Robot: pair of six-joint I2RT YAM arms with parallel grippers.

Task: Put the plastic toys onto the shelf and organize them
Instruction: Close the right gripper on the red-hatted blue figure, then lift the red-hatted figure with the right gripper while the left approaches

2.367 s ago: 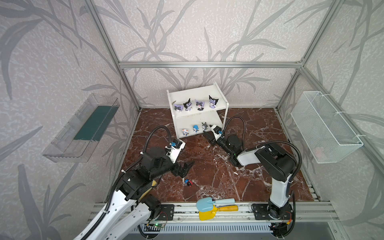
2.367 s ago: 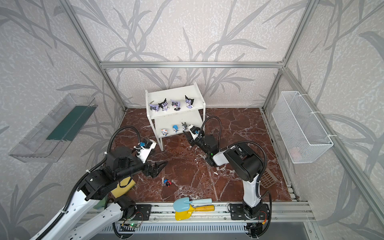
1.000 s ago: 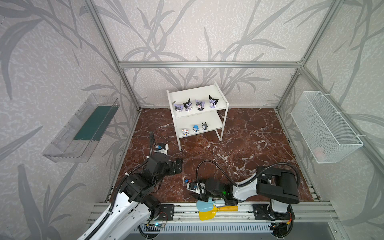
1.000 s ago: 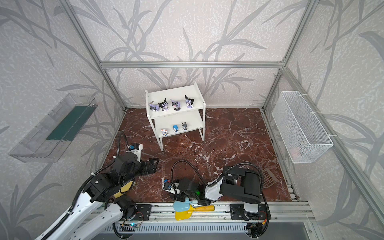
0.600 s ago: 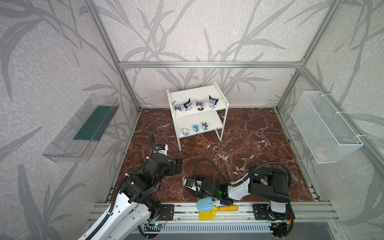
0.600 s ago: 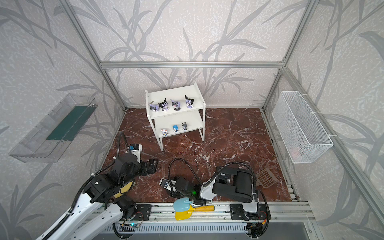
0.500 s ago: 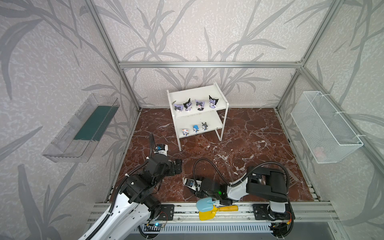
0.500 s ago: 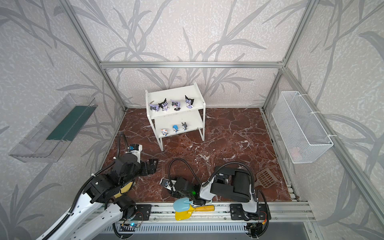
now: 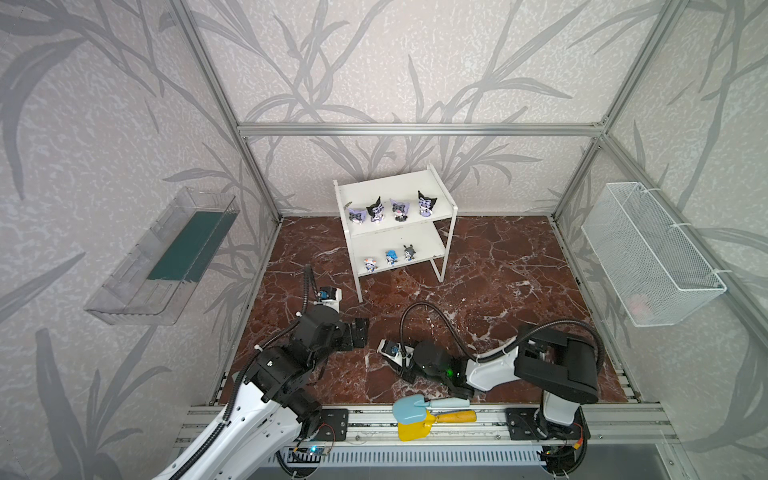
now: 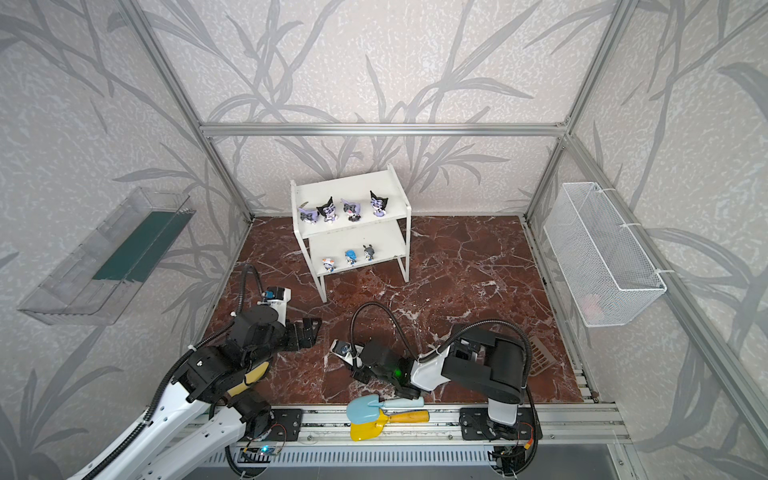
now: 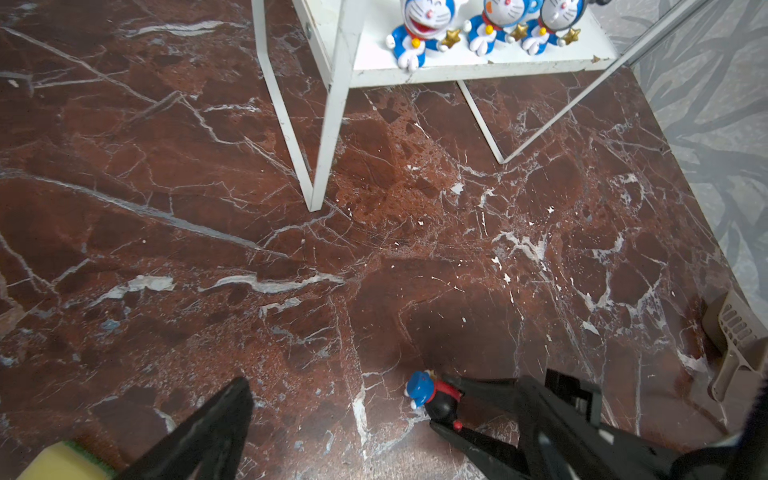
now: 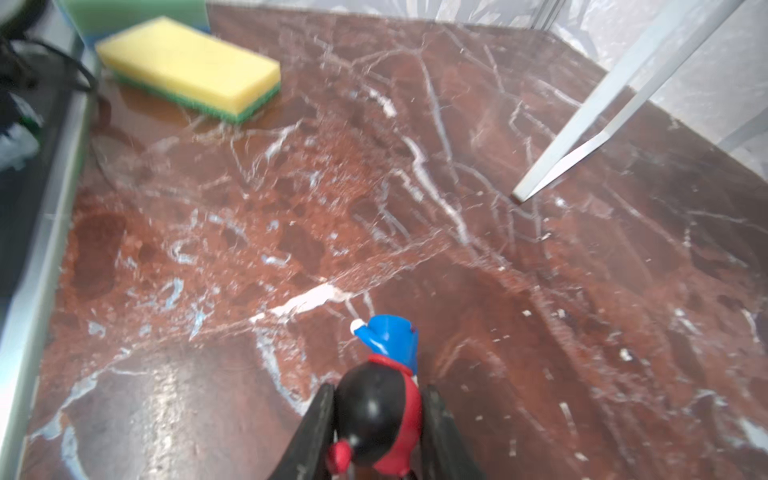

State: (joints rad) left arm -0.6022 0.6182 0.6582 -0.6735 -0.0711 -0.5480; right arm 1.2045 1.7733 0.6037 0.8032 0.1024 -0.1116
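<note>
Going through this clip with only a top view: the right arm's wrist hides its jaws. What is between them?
Observer: In the right wrist view, a blue, red and black figurine lies on the marble floor between the right gripper's jaws.
Operator: Clamped?
Observer: The jaws sit close on both sides; whether they press it, I cannot tell.
Operator: And the lower-shelf toys?
Observer: The left wrist view shows each holding a gold star.

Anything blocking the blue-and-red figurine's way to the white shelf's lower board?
Nothing visible. Bare marble floor lies between the blue, red and black plastic figurine and the white two-tier shelf; its lower board is free right of three small figurines.
</note>
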